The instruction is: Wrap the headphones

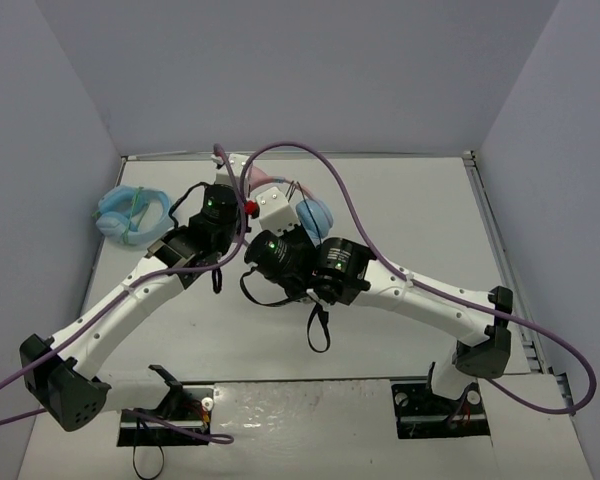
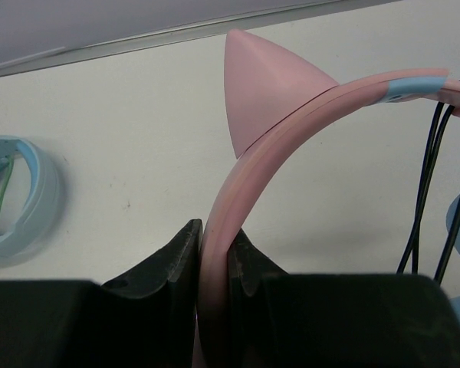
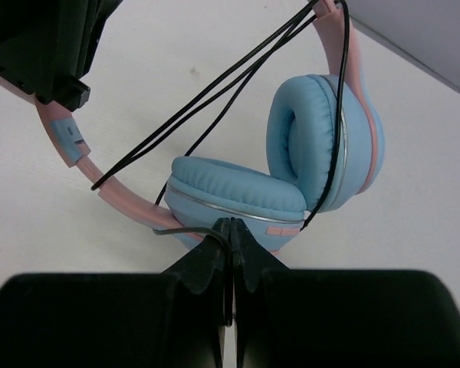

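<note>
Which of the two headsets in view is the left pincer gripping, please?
The pink cat-eared headphones, clamped in the left pincer; the all-light-blue headset has no pink and lies apart, untouched.

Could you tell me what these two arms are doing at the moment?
They are working on the headphones. The left gripper clamps the pink headband beside its cat ear, while the right gripper is pinched shut on the thin black cable close to the ear cups. Strands of cable already cross the headband. An all-blue looped item lies apart at the left.
</note>
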